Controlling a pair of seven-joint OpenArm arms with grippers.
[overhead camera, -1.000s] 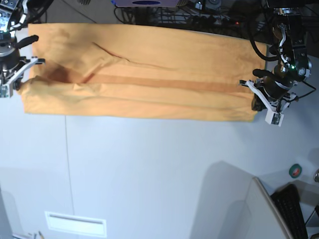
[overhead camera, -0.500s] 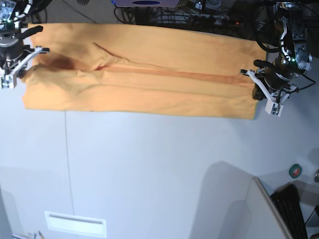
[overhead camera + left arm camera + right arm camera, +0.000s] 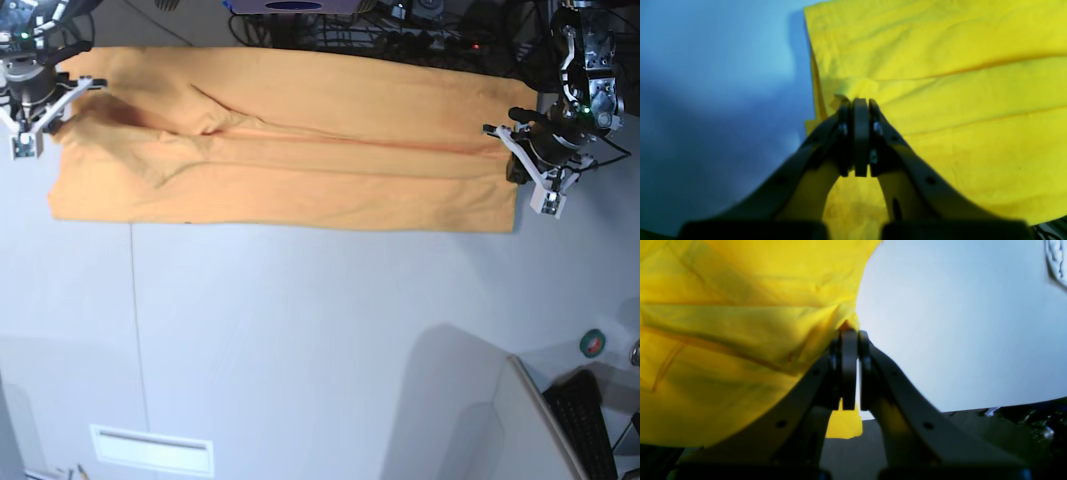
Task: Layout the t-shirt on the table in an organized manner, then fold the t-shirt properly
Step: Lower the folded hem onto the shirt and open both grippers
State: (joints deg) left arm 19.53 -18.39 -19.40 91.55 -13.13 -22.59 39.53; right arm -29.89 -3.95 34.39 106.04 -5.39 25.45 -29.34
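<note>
A: How far was the work?

B: The t-shirt [image 3: 290, 140] lay as a long band along the far edge of the counter [image 3: 320, 330], already doubled lengthwise, with a crease running from one end to the other. I judged the first long fold as nearly made; the shorter folds across were not yet done

A: And the end effectors?

B: The left end effector [image 3: 855, 103] was pressed together, pinching a small bunch of cloth at the end of the band near the far right corner. The right end effector [image 3: 848, 335] was also closed on the cloth edge, at the end near the far left corner

A: Anything in the way?

B: Not much. Cables [image 3: 420, 40] lay behind the far edge, a keyboard [image 3: 590, 425] and a small green roll [image 3: 593, 343] were near the right near corner, well apart from the shirt
</note>
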